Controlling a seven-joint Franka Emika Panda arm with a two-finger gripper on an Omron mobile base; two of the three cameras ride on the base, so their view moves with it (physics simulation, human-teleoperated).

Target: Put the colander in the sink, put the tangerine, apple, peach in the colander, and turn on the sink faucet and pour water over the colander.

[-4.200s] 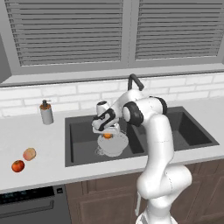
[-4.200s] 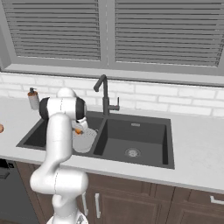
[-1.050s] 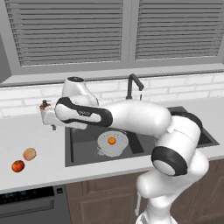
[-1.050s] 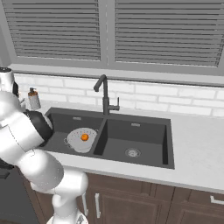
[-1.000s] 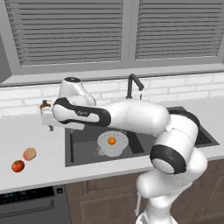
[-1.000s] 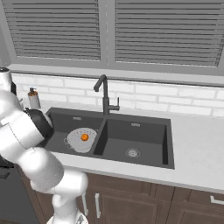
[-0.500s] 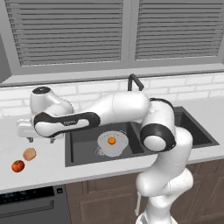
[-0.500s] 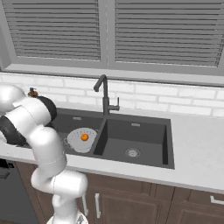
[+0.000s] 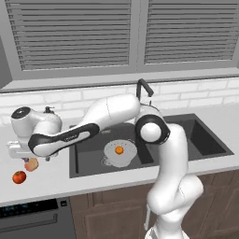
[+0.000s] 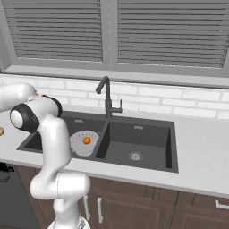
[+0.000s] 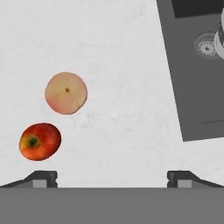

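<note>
The white-grey colander (image 9: 120,154) (image 10: 83,143) sits in the left basin of the dark sink (image 9: 196,140) (image 10: 147,134), with the orange tangerine (image 9: 119,150) (image 10: 86,140) inside it. On the counter left of the sink lie the pale peach (image 9: 31,164) (image 11: 66,92) and the red apple (image 9: 19,177) (image 11: 40,141), close together but apart. My gripper (image 9: 22,157) (image 11: 113,179) hangs open and empty above the counter, just beside the peach. The black sink faucet (image 9: 143,89) (image 10: 107,96) stands behind the sink; no water runs.
A soap dispenser (image 9: 47,111) stands by the brick wall behind my outstretched arm. The right basin (image 10: 136,145) holds just its steel drain. The counter's front edge runs a short way in front of the fruits, with a dishwasher front below it.
My arm has swung left, from above the colander out over the counter, and the hand now hangs by the peach and apple. The jaws stay open. The fruits have not moved.
</note>
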